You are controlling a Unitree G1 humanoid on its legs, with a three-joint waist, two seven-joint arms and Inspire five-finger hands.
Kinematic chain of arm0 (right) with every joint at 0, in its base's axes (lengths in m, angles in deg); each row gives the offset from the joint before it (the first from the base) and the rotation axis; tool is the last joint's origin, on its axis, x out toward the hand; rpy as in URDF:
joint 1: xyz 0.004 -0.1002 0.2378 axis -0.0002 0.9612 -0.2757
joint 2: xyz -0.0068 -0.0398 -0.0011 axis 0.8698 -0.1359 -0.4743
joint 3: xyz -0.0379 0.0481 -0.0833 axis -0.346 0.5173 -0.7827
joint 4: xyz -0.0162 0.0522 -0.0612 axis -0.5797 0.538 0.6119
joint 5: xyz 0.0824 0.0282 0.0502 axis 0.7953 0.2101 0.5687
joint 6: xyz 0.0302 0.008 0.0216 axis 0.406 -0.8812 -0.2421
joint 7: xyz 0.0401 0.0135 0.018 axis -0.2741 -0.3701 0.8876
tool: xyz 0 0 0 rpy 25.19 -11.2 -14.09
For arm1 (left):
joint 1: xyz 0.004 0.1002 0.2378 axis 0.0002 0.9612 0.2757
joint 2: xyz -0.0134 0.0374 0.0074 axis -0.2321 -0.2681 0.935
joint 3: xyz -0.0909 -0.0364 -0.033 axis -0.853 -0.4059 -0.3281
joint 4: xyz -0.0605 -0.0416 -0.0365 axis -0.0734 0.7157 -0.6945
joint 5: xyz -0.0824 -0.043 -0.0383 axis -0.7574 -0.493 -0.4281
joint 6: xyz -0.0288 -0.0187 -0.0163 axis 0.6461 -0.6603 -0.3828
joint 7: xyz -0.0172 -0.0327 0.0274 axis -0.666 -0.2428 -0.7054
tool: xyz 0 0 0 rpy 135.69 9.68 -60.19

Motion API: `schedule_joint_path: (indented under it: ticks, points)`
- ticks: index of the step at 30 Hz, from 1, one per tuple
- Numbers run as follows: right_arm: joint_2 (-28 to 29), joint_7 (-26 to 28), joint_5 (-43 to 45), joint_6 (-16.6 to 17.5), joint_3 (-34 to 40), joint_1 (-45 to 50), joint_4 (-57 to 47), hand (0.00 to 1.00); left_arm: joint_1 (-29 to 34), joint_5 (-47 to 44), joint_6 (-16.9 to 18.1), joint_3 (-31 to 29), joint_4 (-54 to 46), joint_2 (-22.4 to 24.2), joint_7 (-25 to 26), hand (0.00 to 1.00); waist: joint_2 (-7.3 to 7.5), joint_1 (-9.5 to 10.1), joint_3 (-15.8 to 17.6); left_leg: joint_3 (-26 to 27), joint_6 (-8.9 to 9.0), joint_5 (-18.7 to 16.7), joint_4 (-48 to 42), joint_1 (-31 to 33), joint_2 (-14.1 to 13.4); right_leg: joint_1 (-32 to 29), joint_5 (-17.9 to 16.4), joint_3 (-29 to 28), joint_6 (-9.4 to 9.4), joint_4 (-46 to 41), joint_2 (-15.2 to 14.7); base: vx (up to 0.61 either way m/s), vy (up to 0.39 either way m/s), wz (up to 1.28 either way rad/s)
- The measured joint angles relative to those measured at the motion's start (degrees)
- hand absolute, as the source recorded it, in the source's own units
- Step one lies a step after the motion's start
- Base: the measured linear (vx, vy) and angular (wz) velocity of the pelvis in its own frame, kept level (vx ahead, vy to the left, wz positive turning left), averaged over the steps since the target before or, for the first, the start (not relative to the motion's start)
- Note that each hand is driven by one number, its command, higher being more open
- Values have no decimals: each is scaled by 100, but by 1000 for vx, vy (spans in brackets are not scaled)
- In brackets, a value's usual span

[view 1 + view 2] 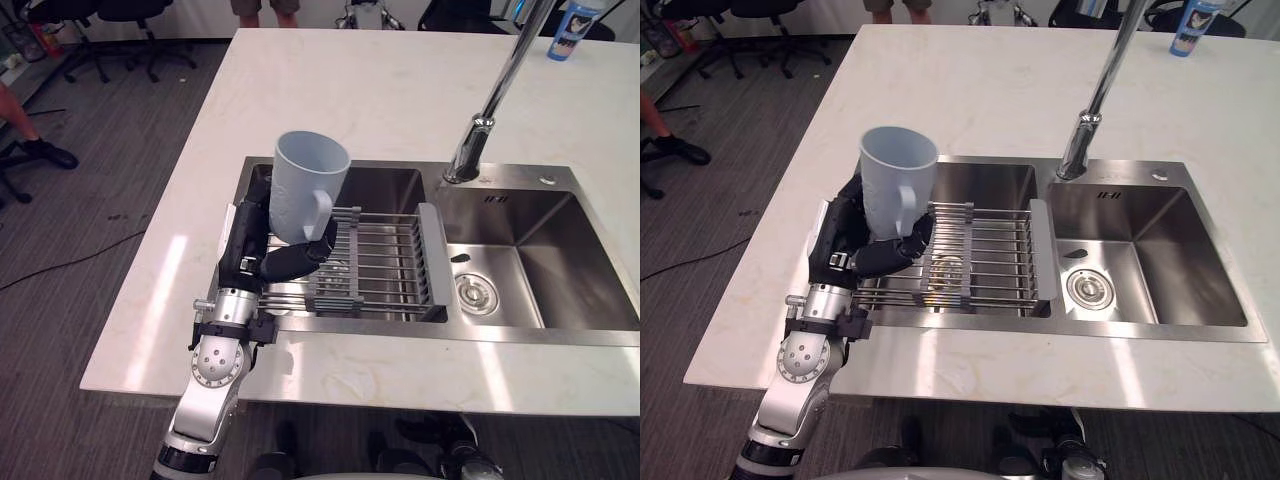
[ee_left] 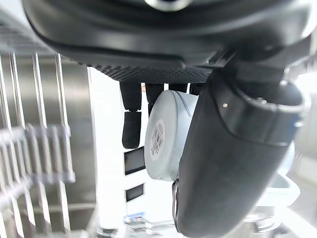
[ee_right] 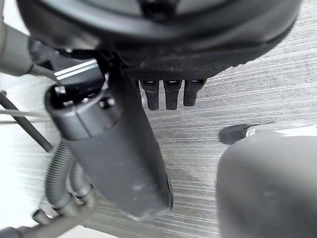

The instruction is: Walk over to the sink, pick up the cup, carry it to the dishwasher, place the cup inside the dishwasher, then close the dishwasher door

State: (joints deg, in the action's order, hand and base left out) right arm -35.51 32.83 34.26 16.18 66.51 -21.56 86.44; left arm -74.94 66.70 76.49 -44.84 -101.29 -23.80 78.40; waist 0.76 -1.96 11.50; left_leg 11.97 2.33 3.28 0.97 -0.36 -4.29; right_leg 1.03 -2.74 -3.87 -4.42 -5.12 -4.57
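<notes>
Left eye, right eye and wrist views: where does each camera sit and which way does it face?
Left eye view: on the head, looking down at the sink; left hand curled round the cup.
Right eye view: beside it, same scene.
Left wrist view: on the left wrist, looking along the hand at the cup's base and drying rack.
Right wrist view: on the right wrist, right hand over grey carpet.
Shared: both eyes and the left wrist show the cup.

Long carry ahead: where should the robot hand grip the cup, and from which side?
Round its lower body, from the robot's left, as the left robot hand does now. The cup is upright, mouth up, its handle turned toward the near right, leaving that wall bare for wrapping fingers.
</notes>
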Motion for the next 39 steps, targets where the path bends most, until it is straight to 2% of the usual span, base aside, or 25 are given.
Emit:
schedule_joint_path:
  ticks: [2, 4, 6, 7, 9, 10, 11, 12, 14, 15, 16, 17, 18, 19, 20, 21, 23, 25, 26, 27, 29, 34, 37, 38, 39]
  points:
    - [111, -82, 0, 1, -14, 3, -284, 90, 1, -107, 37, 104, -55, 87, 47, 30, 74, 3, -5, 98, -42, -346, -755, 383, -131, -321, 15, 84, -28, -444, 28, -91, 1, -30]
    - [100, -158, 0, 2, -20, -10, -434, 90, 8, -108, 37, 171, -117, 160, 66, 30, 71, 4, -2, 129, -136, -491, -1130, 563, -234, -542, 26, 349, -81, -790, 18, -142, 6, -21]
    - [113, -250, -2, 4, -43, -29, -478, 90, 74, -116, 107, 175, -206, 303, 78, 30, 78, 84, -3, 180, -269, -556, -1291, 637, -259, -733, -693, 640, -98, -2290, -159, -174, 14, 0]
    - [114, -258, -2, 4, -48, 10, -476, 90, 143, -152, 114, 175, -214, 341, 81, 30, 72, 124, -10, 164, -291, -567, -1337, 626, -252, -693, -876, 685, -160, -2756, -203, -116, 17, 12]
    - [115, -247, -1, 5, -142, 76, -462, 90, 433, -277, 178, 133, -310, 376, 100, 30, 92, 293, -104, 65, -296, -521, -1469, 801, -229, -367, -1194, 694, -431, -3475, -258, -136, -36, 18]
    - [113, -257, -2, 5, -216, 73, -468, 90, 529, -295, 178, 85, -378, 379, 130, 30, 127, 364, -168, 1, -285, -459, -1552, 1012, -197, -228, -1197, 683, -433, -3367, -254, -216, -108, 30]
    - [96, -267, -2, 5, -240, 11, -460, 90, 574, -366, 180, 74, -419, 415, 162, 30, 157, 507, -218, -60, -200, -255, -1651, 1359, -158, -17, -1435, 687, -305, -2634, -177, -244, -147, 28]
    - [28, -300, 2, -3, -242, -98, -446, 90, 622, -384, 177, 75, -419, 516, 161, 30, 64, 617, -267, -124, -182, 8, -1543, 1677, -179, 20, -1559, 710, -147, -1904, -45, -282, -158, 23]
    - [-21, -338, 3, 1, -243, -341, -383, 90, 662, -392, 174, 69, -410, 574, 162, 30, -7, 647, -242, -176, -101, 422, -1171, 1817, -252, 194, -1628, 752, 45, -1089, 95, -299, -151, 16]
    - [-114, -382, 5, 4, -241, -490, -309, 90, 697, -423, 106, 112, -340, 652, 164, 30, -261, 572, -144, -387, -43, 716, -1017, 1802, -440, 296, -1390, 806, 178, -896, 386, -287, -130, 22]
    - [-133, -423, 6, 4, -238, -505, -276, 90, 770, -473, 88, 182, -339, 665, 161, 30, -343, 555, -144, -486, 23, 923, -852, 1744, -522, 302, -1329, 853, 269, -883, 535, -385, -150, 48]
    - [-140, -479, 9, 39, -200, -487, -279, 90, 779, -513, 90, 265, -340, 645, 134, 30, -313, 506, -148, -725, 281, 1407, -495, 1673, -484, 268, -1262, 1067, 414, -874, 524, -324, -96, 52]
    - [-145, -507, 9, 61, -162, -458, -282, 90, 766, -525, 95, 331, -346, 630, 118, 30, -297, 471, -133, -763, 328, 1266, -684, 1734, -478, 250, -1247, 1175, 466, -884, 503, -449, -138, 58]
    - [-181, -591, 30, 56, -129, -400, -273, 90, 773, -588, 117, 433, -351, 619, 84, 30, -280, 484, -131, -755, 204, 767, -1396, 1785, -427, 178, -1170, 1207, 518, -887, 434, -383, -96, 33]
    - [-238, -632, 96, 57, -91, -340, -287, 90, 774, -611, 132, 461, -351, 600, 67, 30, -255, 482, -135, -758, 220, 228, -1940, 1706, -382, 109, -1082, 1192, 561, -836, 362, -349, -80, 13]
    - [-262, -635, 112, 57, -91, -304, -293, 90, 774, -611, 153, 469, -352, 600, 53, 30, -281, 459, -160, -759, 229, -23, -2114, 1622, -382, 75, -1001, 1189, 556, -778, 340, -211, 0, 2]
    - [-271, -626, 117, 57, -93, -148, -308, 90, 724, -628, 190, 549, -351, 575, -16, 30, -322, 351, -200, -758, 260, -759, -2289, 1110, -423, 33, -688, 1242, 468, -555, 284, -151, 46, 10]
    - [-236, -625, 115, 54, -92, -1, -329, 90, 675, -627, 189, 667, -321, 582, -22, 30, -365, 244, -302, -709, 260, -879, -1706, 667, -406, -26, -603, 1366, 403, -479, 242, -79, 80, 40]
    - [-240, -623, 116, 53, -71, 73, -343, 90, 567, -621, 189, 756, -259, 598, -27, 30, -487, 164, -390, -722, 305, -829, -1044, 421, -388, -107, -568, 1509, 346, -461, 253, -93, 149, 55]
    - [-166, -618, 116, 28, -54, 89, -326, 90, 450, -610, 185, 787, -128, 574, -19, 30, -393, 185, -403, -757, 273, -617, -762, 375, -288, -146, -505, 1547, 269, -420, 149, -83, 133, 41]
    - [-94, -586, 115, 29, -56, 110, -353, 90, 450, -611, 184, 732, 32, 515, 11, 30, -342, 219, -447, -794, 186, -554, -668, 344, -162, -79, -408, 1580, 174, -310, 46, -52, 127, 17]
    - [-71, -587, 100, 34, -209, -60, -340, 90, 565, -611, 171, 559, 87, 518, 13, 30, -327, 291, -491, -978, 36, -455, -675, 413, 43, 32, -251, 1761, 52, -151, -84, -69, 98, 23]
    - [-62, -590, 86, 37, -369, -133, -318, 90, 762, -609, 169, 563, 80, 545, -16, 30, -306, 362, -521, -1334, -4, -309, -667, 609, 192, 105, -231, 2208, 31, -137, -156, -127, 33, 79]
    - [-70, -621, 84, 37, -411, -161, -300, 90, 793, -609, 167, 562, 62, 591, -10, 30, -294, 366, -527, -1472, 11, -169, -590, 785, 261, 125, -229, 2554, 29, -140, -204, -151, 16, 116]
    - [-78, -635, 82, 39, -398, -169, -288, 90, 795, -610, 154, 560, 42, 624, -9, 30, -306, 361, -537, -1353, -15, -134, -475, 854, 219, 136, -227, 2809, 28, -140, -257, -178, 10, 177]
